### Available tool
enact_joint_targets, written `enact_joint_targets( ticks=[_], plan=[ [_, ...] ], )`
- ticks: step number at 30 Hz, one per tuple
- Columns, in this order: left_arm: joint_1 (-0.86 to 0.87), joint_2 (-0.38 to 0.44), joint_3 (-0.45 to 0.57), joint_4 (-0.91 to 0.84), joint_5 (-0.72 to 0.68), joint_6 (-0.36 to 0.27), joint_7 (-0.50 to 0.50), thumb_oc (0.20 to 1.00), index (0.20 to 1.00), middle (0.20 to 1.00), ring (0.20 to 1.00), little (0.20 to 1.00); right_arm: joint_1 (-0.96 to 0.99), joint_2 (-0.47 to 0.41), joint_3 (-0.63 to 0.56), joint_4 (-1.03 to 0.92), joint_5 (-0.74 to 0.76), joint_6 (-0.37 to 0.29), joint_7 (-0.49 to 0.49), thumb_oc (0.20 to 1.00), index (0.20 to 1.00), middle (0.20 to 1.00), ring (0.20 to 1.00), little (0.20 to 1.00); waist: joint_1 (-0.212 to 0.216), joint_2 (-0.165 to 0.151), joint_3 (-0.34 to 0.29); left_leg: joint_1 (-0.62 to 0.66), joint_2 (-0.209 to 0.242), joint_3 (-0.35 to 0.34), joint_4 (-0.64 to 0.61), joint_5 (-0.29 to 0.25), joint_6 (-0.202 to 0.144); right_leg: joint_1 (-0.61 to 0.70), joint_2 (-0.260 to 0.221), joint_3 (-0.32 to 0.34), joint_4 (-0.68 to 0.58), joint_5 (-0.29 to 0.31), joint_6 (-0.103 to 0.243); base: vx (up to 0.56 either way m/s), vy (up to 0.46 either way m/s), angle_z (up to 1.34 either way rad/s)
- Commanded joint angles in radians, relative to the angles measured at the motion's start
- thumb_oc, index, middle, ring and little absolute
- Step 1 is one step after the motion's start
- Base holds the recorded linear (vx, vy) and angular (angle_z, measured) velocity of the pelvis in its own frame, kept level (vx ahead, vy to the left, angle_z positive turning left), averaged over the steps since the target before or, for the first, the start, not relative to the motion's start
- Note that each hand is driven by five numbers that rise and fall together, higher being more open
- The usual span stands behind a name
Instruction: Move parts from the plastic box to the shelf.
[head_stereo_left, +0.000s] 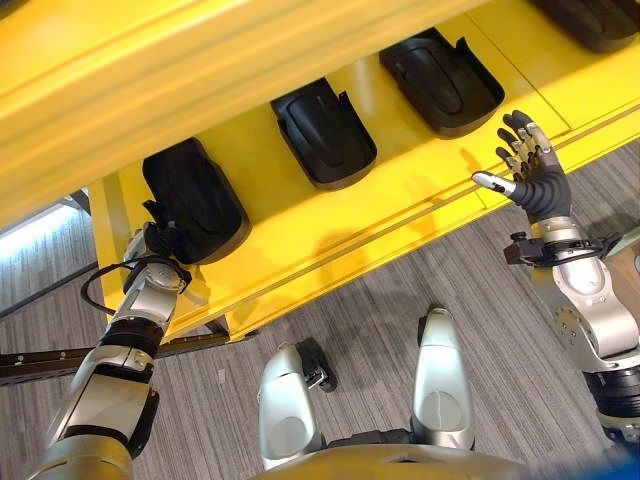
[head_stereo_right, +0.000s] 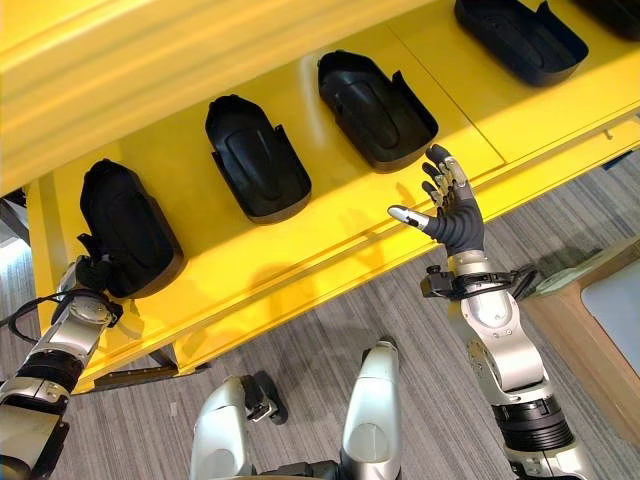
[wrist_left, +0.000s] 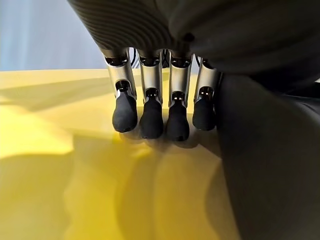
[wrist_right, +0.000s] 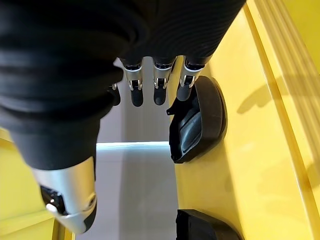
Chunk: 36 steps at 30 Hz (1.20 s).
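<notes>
Our left hand (head_stereo_left: 150, 243) fingers curl round the end part (head_stereo_left: 192, 198) on the shelf (head_stereo_left: 400, 200); our right hand (head_stereo_right: 455, 218) hovers before the shelf, fingers spread.

Bright, even light falls on the yellow shelf (head_stereo_left: 330, 215); soft shadows of the black parts (head_stereo_left: 325, 132) and of the right hand (head_stereo_left: 527, 165) lie on it; the near shelf edge blurs overhead; in the left wrist view the dark hand cover is out of focus.
</notes>
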<state>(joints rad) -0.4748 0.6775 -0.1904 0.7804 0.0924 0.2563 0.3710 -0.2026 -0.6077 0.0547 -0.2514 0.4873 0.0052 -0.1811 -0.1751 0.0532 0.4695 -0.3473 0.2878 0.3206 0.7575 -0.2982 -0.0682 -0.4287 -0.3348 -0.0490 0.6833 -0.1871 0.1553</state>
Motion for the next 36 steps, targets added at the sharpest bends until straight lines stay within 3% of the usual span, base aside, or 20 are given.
enact_joint_targets(
  ticks=[1, 2, 3, 4, 5, 16, 21, 31, 36],
  plan=[
    [-0.016, 0.091, 0.027, 0.023, 0.084, 0.012, 0.042, 0.200, 0.200, 0.200, 0.200, 0.200, -0.051, -0.002, -0.009, 0.000, 0.013, -0.050, -0.003, 1.000, 1.000, 1.000, 1.000, 1.000, -0.010, -0.025, -0.041, 0.047, -0.026, -0.014, -0.074, 0.035, 0.016, 0.050, -0.010, -0.025, 0.066, -0.035, 0.000, 0.00, 0.000, 0.00],
    [-0.017, 0.093, 0.023, 0.023, 0.099, 0.015, 0.036, 0.200, 0.200, 0.200, 0.200, 0.200, -0.053, -0.003, -0.008, 0.001, 0.013, -0.050, -0.001, 1.000, 1.000, 1.000, 1.000, 1.000, -0.010, -0.025, -0.040, 0.046, -0.025, -0.014, -0.072, 0.035, 0.016, 0.049, -0.010, -0.025, 0.067, -0.036, 0.000, 0.00, 0.000, 0.00],
    [-0.019, 0.096, 0.019, 0.024, 0.107, 0.018, 0.030, 0.344, 0.344, 0.344, 0.344, 0.344, -0.054, -0.004, -0.009, 0.002, 0.015, -0.049, 0.001, 1.000, 1.000, 1.000, 1.000, 1.000, -0.011, -0.025, -0.040, 0.045, -0.025, -0.014, -0.072, 0.035, 0.016, 0.048, -0.009, -0.025, 0.069, -0.037, 0.000, 0.00, 0.000, 0.00],
    [-0.021, 0.099, 0.014, 0.023, 0.118, 0.025, 0.031, 0.950, 0.950, 0.950, 0.950, 0.950, -0.054, -0.005, -0.009, 0.003, 0.018, -0.049, 0.005, 1.000, 1.000, 1.000, 1.000, 1.000, -0.011, -0.025, -0.040, 0.044, -0.026, -0.015, -0.073, 0.035, 0.017, 0.047, -0.008, -0.024, 0.070, -0.038, -0.001, 0.00, 0.000, 0.00],
    [-0.022, 0.102, 0.010, 0.022, 0.112, 0.031, 0.038, 1.000, 1.000, 1.000, 1.000, 1.000, -0.055, -0.006, -0.009, 0.002, 0.019, -0.047, 0.005, 1.000, 1.000, 1.000, 1.000, 1.000, -0.011, -0.026, -0.040, 0.043, -0.026, -0.015, -0.074, 0.035, 0.017, 0.046, -0.007, -0.024, 0.070, -0.038, -0.001, 0.00, 0.000, 0.00],
    [-0.019, 0.095, -0.001, 0.010, 0.117, 0.041, 0.056, 1.000, 1.000, 1.000, 1.000, 1.000, -0.053, 0.002, 0.004, 0.002, 0.019, -0.057, -0.009, 1.000, 1.000, 1.000, 1.000, 1.000, -0.008, -0.027, -0.039, 0.045, -0.028, -0.017, -0.083, 0.038, 0.019, 0.049, -0.005, -0.027, 0.065, -0.037, -0.001, 0.00, 0.000, 0.00],
    [-0.025, 0.092, 0.006, 0.005, 0.076, 0.046, 0.125, 1.000, 1.000, 1.000, 1.000, 1.000, -0.056, 0.013, 0.013, 0.007, 0.015, -0.057, -0.010, 1.000, 1.000, 1.000, 1.000, 1.000, -0.007, -0.023, -0.044, 0.056, -0.034, -0.013, -0.090, 0.040, 0.020, 0.059, -0.010, -0.030, 0.058, -0.035, -0.001, 0.00, 0.000, 0.00],
    [-0.014, 0.101, 0.119, -0.090, 0.045, -0.020, 0.477, 1.000, 1.000, 1.000, 1.000, 1.000, -0.047, 0.034, 0.033, 0.014, 0.007, -0.058, -0.028, 1.000, 1.000, 1.000, 1.000, 1.000, 0.013, -0.030, -0.060, 0.066, -0.035, -0.022, -0.104, 0.048, 0.014, 0.076, -0.019, -0.039, 0.047, -0.036, -0.004, 0.01, -0.011, 0.01],
    [-0.032, 0.126, 0.145, -0.162, 0.105, -0.057, 0.572, 1.000, 1.000, 1.000, 1.000, 1.000, -0.048, 0.043, 0.040, 0.017, 0.008, -0.067, -0.041, 1.000, 1.000, 1.000, 1.000, 1.000, 0.021, -0.034, -0.064, 0.058, -0.032, -0.020, -0.117, 0.071, 0.022, 0.071, -0.017, -0.047, 0.037, -0.016, -0.012, -0.02, -0.032, 0.01]
  ],
)
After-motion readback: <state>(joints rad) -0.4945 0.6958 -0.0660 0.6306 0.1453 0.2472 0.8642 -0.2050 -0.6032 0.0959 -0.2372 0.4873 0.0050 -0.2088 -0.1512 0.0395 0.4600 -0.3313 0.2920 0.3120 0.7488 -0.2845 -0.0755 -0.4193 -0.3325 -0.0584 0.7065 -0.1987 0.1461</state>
